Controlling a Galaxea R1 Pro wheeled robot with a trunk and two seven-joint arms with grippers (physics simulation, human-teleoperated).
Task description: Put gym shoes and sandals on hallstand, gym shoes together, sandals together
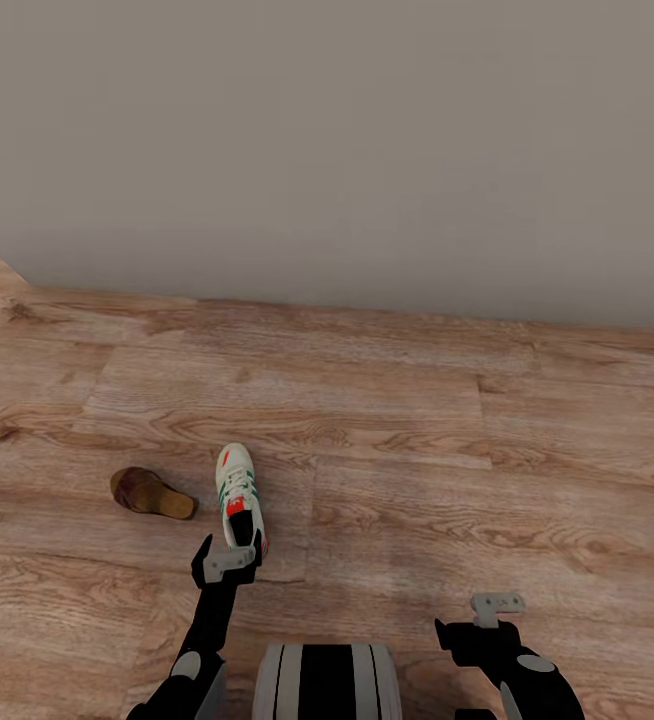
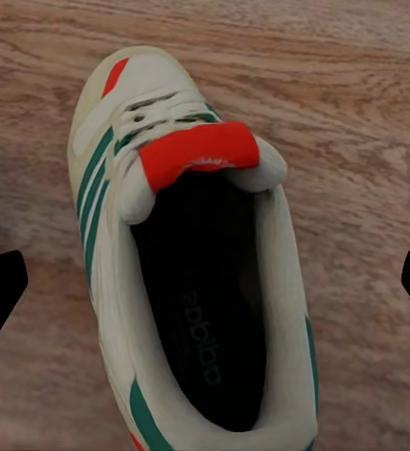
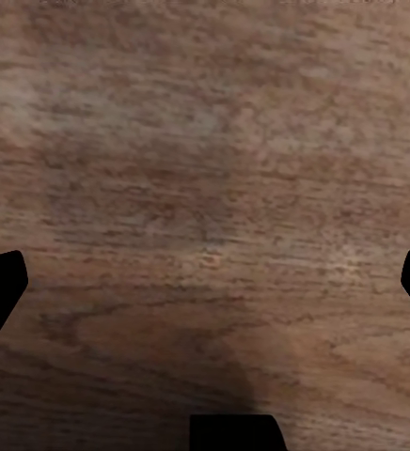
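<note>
Cream-white lace-up sneaker (image 1: 239,495) with green stripes and red-orange tongue, small brown leather-look sandal (image 1: 151,493), light brown wood-plank floor (image 1: 467,450) with wavy grain, plain grey wall (image 1: 367,140)

Even soft light, faint shadows, no glare, slightly blurred wrist views

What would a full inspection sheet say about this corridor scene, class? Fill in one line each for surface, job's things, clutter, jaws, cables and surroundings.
Surface: corridor floor of light brown wood planks with grain and knots.
Job's things: one gym shoe lies upright on the floor, toe towards the wall; one sandal lies on the floor beside it, apart from it.
Clutter: nothing seen.
Jaws: left gripper hangs over the shoe's heel end, jaws spread wide to either side of the shoe in the left wrist view, not closed on it; right gripper is over bare floor, jaws open and holding nothing.
Cables: nothing seen.
Surroundings: plain grey wall meets the floor beyond the shoes.
</note>
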